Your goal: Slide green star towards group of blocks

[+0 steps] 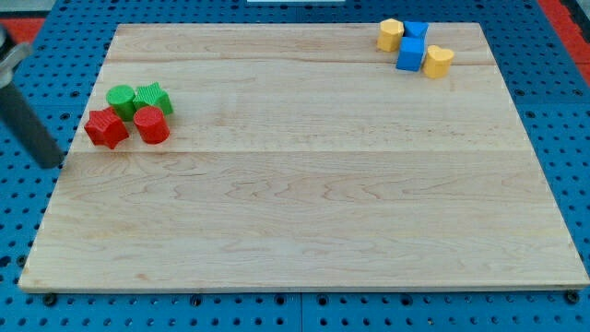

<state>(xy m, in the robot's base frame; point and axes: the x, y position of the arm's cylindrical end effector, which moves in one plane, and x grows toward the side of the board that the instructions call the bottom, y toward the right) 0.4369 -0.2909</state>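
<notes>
my tip [53, 163] sits left of two greens [152, 96] and two reds [106, 128]; two yellows [390, 35], two blues [411, 53] afar.

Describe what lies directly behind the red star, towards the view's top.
Behind the red star sits the green cylinder, touching it, with the green star beside that. The cylinder's lower front is covered by the red star. My tip stands off the board, left.

Pale wooden board [304, 212] — blue pegboard [553, 111] around

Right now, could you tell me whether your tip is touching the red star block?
Apart. The camera view shows my tip off the board's left edge, with bare wood plainly visible between it and the red star.
</notes>
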